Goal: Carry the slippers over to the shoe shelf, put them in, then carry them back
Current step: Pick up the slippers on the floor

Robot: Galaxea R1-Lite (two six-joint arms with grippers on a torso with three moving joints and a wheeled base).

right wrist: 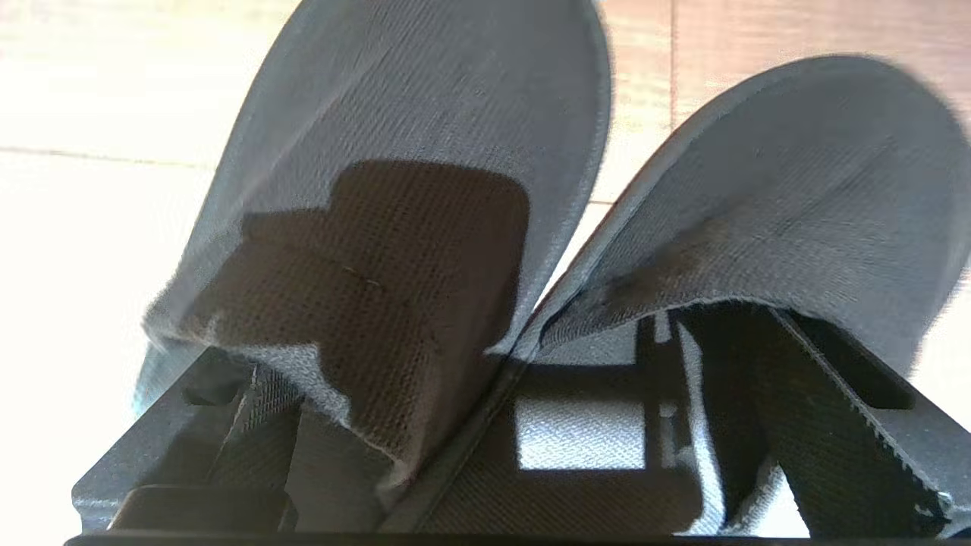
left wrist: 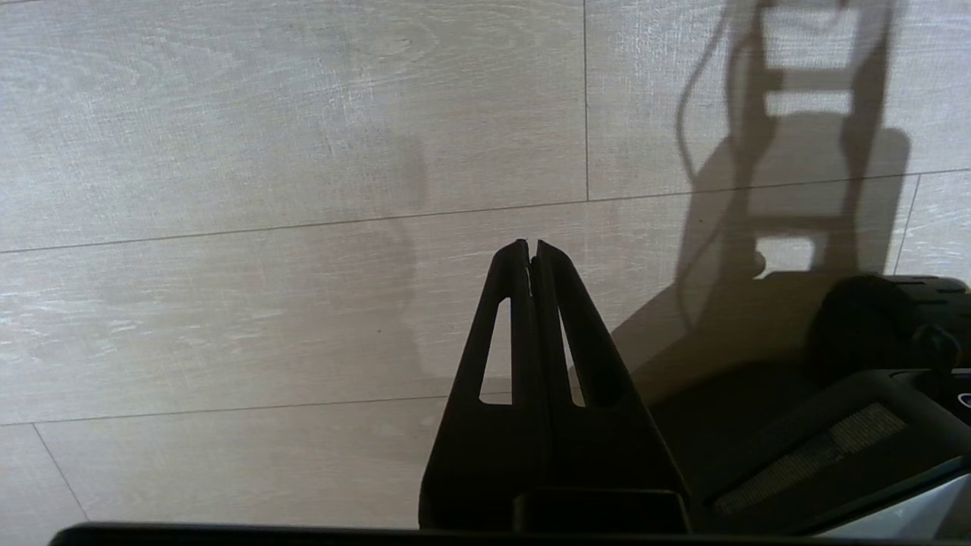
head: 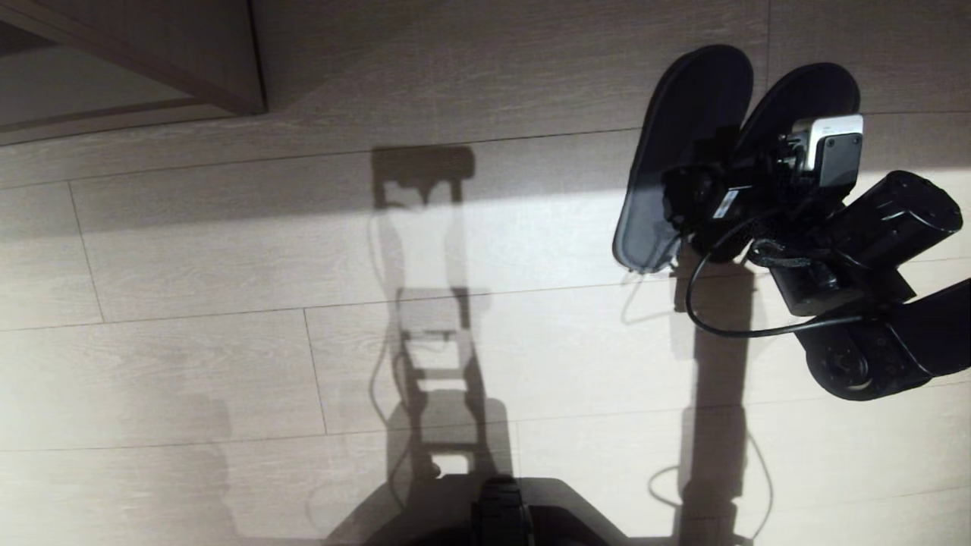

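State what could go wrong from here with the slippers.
1. The right hand is open, with one of its fingers tucked under each upper of the slippers. Nothing is clamped, so either slipper could slide off during a lift or swing.
2. The slippers' far ends splay apart, so the pair may be too wide for a narrow opening.
3. The loose cable looping below the right arm could snag.

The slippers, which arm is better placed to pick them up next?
The right. The right gripper sits open at the slippers, one finger inside each slipper's opening. The left gripper is shut, over bare floor.
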